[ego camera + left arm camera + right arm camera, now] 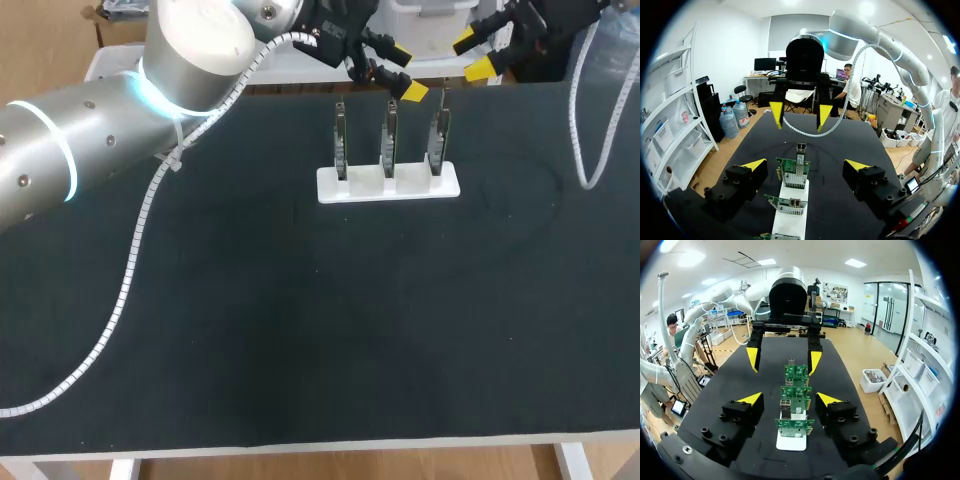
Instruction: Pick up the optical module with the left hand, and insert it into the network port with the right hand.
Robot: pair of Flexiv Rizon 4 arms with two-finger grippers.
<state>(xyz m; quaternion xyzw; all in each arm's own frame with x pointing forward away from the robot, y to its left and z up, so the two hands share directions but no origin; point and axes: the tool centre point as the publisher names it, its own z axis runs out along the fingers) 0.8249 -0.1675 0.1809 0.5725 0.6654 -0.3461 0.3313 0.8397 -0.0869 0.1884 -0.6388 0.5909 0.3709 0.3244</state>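
Head, left gripper (404, 70): fingers apart, holding nothing, high over the table's (250, 330) far edge.
Head, right gripper (473, 54): fingers spread, near the left one.
Head, boards (388, 140): three upright in a row on a white stand (330, 186).
Left wrist, boards: ahead of and below its open fingers, with the right gripper facing it beyond the row.
Right wrist, boards: under its open fingers.
Module: cannot tell it apart from the boards.
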